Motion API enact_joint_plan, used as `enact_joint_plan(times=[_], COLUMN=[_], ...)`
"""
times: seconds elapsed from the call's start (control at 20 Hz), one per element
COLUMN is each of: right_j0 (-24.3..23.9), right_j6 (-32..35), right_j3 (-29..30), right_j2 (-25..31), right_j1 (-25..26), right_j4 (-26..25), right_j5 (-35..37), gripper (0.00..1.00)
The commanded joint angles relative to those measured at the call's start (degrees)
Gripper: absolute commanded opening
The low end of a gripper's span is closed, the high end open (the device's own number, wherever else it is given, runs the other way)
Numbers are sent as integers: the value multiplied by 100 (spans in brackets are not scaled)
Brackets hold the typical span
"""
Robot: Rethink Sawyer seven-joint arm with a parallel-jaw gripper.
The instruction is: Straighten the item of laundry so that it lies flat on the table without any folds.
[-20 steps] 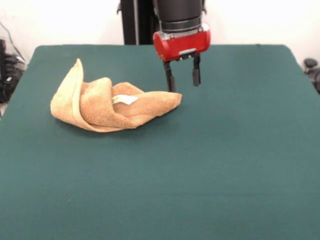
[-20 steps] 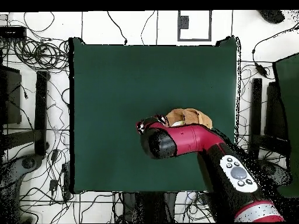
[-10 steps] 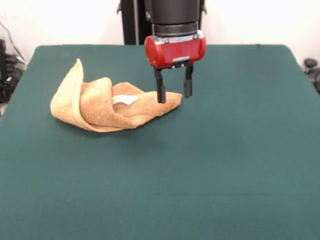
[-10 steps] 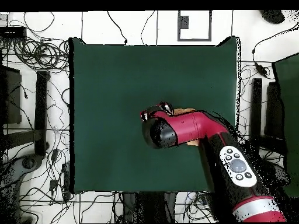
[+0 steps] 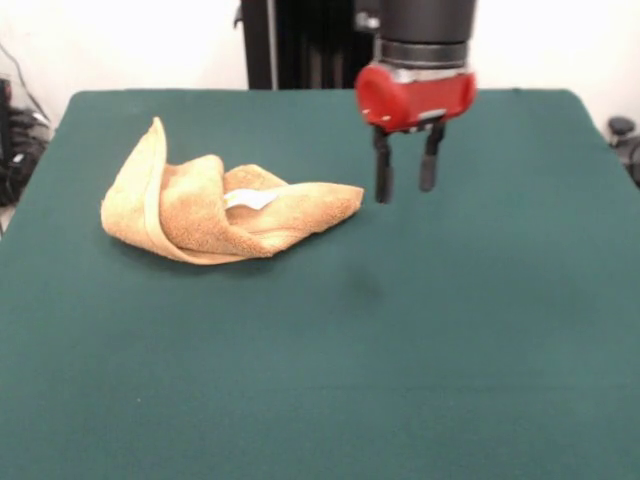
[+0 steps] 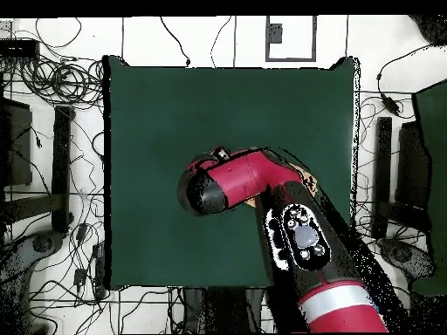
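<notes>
The tan-orange towel (image 5: 220, 212) lies crumpled and folded on the left part of the dark green table (image 5: 420, 330). One edge stands up at its left, and a small white tag (image 5: 250, 199) shows in the middle. My gripper (image 5: 405, 180) is open and empty. It hangs well above the table, a little to the right of the towel's right tip, not touching it. In the overhead view the red arm (image 6: 253, 179) covers most of the towel; only a small tan patch (image 6: 304, 181) shows beside it.
The robot's black pedestal (image 5: 290, 45) stands at the table's far edge. Cables and equipment (image 6: 52, 131) lie on the floor around the table in the overhead view.
The gripper stood over the towel's right tip half a second ago. It has since moved to the right in the front view, clear of the towel, still open. The towel has not moved.
</notes>
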Motion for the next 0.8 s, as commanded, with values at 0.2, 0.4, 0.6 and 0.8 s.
enact_joint_plan(times=[0.2,0.4,0.6,0.8], right_j0=[-159,-768,-1524,-2382], right_j6=[-1442,-1134,-612,-637], right_j3=[-151,143,1016,2129], right_j2=[591,750,791,988], right_j1=[538,748,527,-378], right_j4=[500,911,1218,1444], right_j5=[2196,2204,1710,1497], gripper=[100,100,100,100])
